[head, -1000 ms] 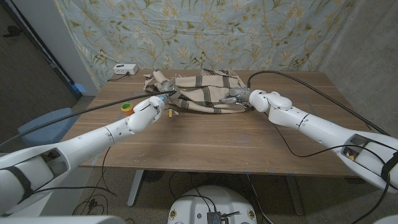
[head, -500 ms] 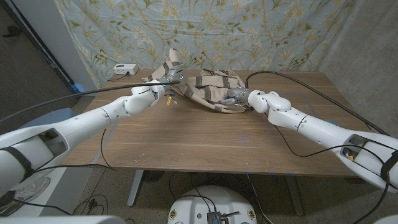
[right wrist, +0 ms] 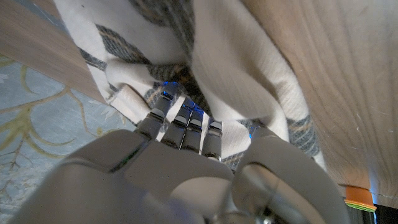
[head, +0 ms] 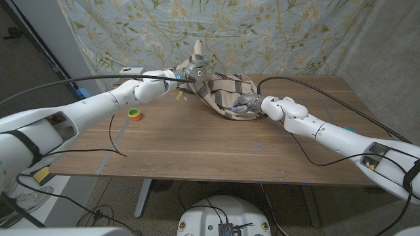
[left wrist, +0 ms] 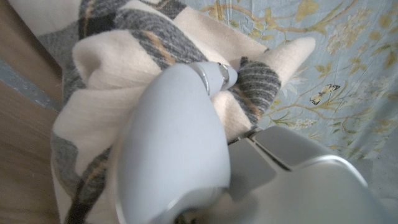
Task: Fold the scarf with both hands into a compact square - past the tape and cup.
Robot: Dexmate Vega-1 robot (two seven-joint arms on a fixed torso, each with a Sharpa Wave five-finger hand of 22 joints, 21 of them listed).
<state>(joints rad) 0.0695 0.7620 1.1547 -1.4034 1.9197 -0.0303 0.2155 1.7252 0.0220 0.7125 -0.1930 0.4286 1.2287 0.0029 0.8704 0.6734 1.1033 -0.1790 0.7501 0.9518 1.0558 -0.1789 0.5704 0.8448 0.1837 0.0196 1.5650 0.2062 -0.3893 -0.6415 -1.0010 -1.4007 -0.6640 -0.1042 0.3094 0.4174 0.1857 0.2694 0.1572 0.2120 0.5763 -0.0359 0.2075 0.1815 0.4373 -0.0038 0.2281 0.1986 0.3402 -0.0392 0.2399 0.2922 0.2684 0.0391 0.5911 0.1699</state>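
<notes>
The scarf (head: 222,92), one piece of cream cloth with grey and tan plaid stripes, sits in the upper middle of the head frame, on the far half of the wooden table (head: 216,147). It carries no writing or label that can be read. Its left end is lifted off the wood into a peak in front of the backdrop, while the rest lies bunched on the table.

The left hand (head: 191,71), upper centre of the head frame, grips that raised end; in the left wrist view the hand (left wrist: 171,134) has cloth (left wrist: 112,118) bundled around it, with folds wrapped over its fingers. The right hand (head: 252,103), just right of centre, holds the scarf's lower right edge down near the table. In the right wrist view its fingers (right wrist: 186,127) are curled into the cloth (right wrist: 236,81), with a fold draped over them.

One roll of tape (head: 134,114), green and orange, lies on the table at left of centre, apart from the scarf. One small white box (head: 131,71) with a dark mark too small to read stands at the table's far left corner. A floral curtain (head: 275,33) fills the upper frame. Black cables (head: 308,82) trail from both arms.
</notes>
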